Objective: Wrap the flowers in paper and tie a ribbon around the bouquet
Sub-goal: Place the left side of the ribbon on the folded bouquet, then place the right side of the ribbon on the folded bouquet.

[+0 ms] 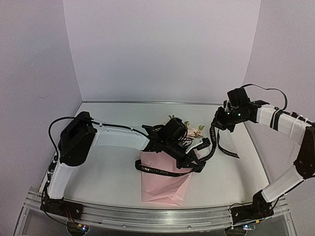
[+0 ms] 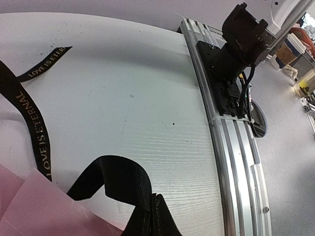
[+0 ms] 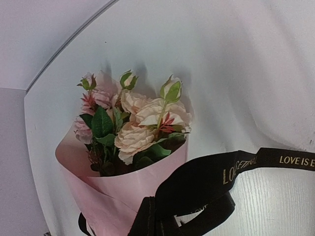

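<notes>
The bouquet (image 1: 165, 183) lies mid-table, a pink paper (image 3: 110, 196) cone with its flowers (image 3: 134, 123) at the far end, pink and cream blossoms among green leaves. A black ribbon (image 1: 160, 169) with pale lettering crosses the cone and loops off to the right. My left gripper (image 1: 190, 160) hovers over the cone's right side, shut on a fold of the ribbon (image 2: 115, 179), fingertips (image 2: 158, 212) pressed together. My right gripper (image 1: 217, 123) is raised to the right of the blossoms, shut on another stretch of the ribbon (image 3: 231, 172), which hangs down from it in a loop.
A loose ribbon tail (image 1: 229, 150) trails on the white table (image 1: 108, 172) toward the right. The aluminium rail (image 2: 231, 147) with the right arm's base (image 2: 238, 44) runs along the near edge. Grey walls close in the back and both sides.
</notes>
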